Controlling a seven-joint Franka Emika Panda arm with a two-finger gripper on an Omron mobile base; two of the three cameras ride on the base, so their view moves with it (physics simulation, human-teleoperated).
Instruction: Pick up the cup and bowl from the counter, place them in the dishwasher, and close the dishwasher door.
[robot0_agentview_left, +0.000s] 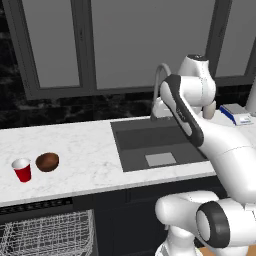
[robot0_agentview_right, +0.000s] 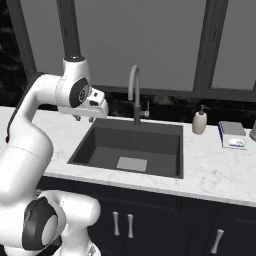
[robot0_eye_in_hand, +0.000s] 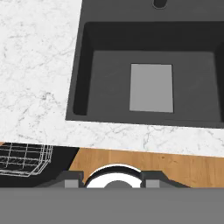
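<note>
The red cup (robot0_agentview_left: 21, 170) stands upright at the left end of the white counter (robot0_agentview_left: 85, 150). Just to its right rests the reddish-brown bowl (robot0_agentview_left: 47, 161). Under them the dishwasher (robot0_agentview_left: 35, 206) is open, its white wire rack (robot0_agentview_left: 50, 234) pulled forward; the rack (robot0_eye_in_hand: 24, 159) also shows in the hand view. I cannot make out the dishwasher door. My gripper (robot0_agentview_right: 82, 118) hangs high over the counter by the left rim of the sink (robot0_agentview_right: 130, 145), far to the right of the cup and bowl. Its jaws (robot0_eye_in_hand: 113, 180) are open with nothing between them.
A curved faucet (robot0_agentview_right: 134, 95) rises behind the sink. A soap bottle (robot0_agentview_right: 200, 121) and a blue-and-white box (robot0_agentview_right: 232, 135) sit on the counter to its right. Dark cabinet doors (robot0_agentview_right: 150, 225) run under the counter, and wooden floor (robot0_eye_in_hand: 175, 164) lies below.
</note>
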